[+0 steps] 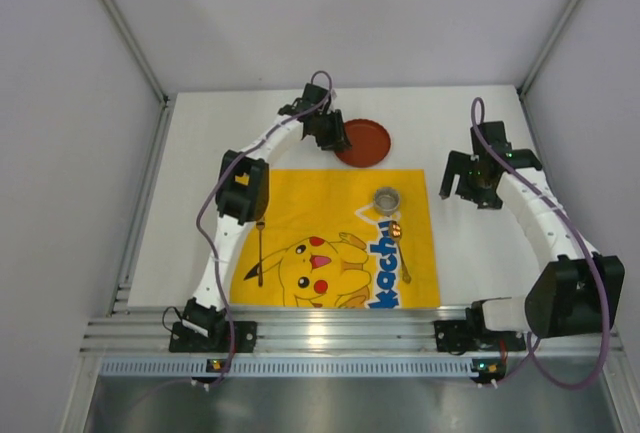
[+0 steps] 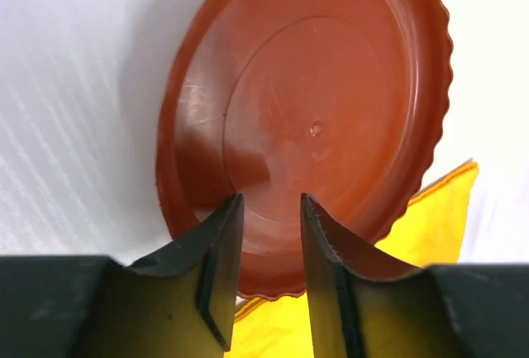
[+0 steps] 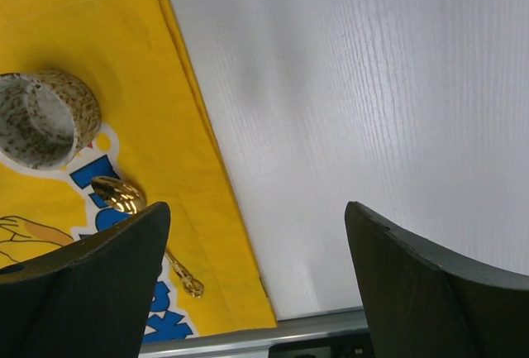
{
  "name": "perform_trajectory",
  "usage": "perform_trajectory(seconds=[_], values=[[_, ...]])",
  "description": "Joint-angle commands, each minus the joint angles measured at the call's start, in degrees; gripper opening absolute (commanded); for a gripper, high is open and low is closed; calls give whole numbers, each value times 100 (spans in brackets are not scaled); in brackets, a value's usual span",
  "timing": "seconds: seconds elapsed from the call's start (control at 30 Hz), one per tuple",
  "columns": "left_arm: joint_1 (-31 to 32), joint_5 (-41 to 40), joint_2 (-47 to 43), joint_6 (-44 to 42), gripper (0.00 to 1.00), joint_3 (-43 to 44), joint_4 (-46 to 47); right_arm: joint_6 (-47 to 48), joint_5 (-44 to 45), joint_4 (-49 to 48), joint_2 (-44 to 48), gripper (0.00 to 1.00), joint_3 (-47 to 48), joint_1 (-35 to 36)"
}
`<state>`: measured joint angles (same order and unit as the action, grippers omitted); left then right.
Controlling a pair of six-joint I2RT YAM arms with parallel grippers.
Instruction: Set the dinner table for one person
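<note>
The plate looks like moulded red-brown plastic, smooth and glossy, with soft highlights across its base and scalloped rim. The counter is matt white with a faint, fine wood-like grain. The Pikachu mat is yellow printed cloth, flat and dull, with a stitched hem along its edge. The cup has a speckled, stoneware-like surface, pale inside. The spoon is polished gold-coloured metal, mirror-bright. The fingers of the left gripper and the right gripper are matt black plastic. The rail is brushed silvery metal.
</note>
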<state>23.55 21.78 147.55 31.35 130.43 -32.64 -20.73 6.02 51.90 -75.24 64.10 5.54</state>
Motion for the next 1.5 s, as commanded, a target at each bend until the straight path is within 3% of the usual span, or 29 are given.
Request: perform_trajectory(seconds=[0.0, 0.17, 0.37, 0.73, 1.23, 1.33, 1.37, 1.4, 1.47], values=[[-122, -227, -94, -104, 37, 255, -110, -80, -101, 31, -148, 87, 208, -71], [-167, -16, -735, -112, 39, 79, 232, -80, -31, 66, -315, 87, 358, -71], [-403, -306, -1087, -165, 40, -132, 311, -124, -171, 22, -693, 88, 516, -71], [-545, -333, -622, -331, 40, -202, 241, -45, -277, -4, -1273, 87, 1034, -71], [-360, -34, -77, -367, 39, -316, 338, -1, -338, -66, -1485, 87, 965, -71], [-334, 45, 2, -332, 23, -308, 373, -19, -347, -92, -1485, 87, 929, -71], [-316, 80, 20, -306, 10, -316, 381, -19, -347, -101, -1476, 87, 921, -71], [-316, 124, 20, -297, 4, -325, 434, -27, -347, -101, -1476, 86, 912, -71], [-325, 142, -15, -262, 0, -317, 443, -19, -347, -110, -1458, 86, 921, -71]])
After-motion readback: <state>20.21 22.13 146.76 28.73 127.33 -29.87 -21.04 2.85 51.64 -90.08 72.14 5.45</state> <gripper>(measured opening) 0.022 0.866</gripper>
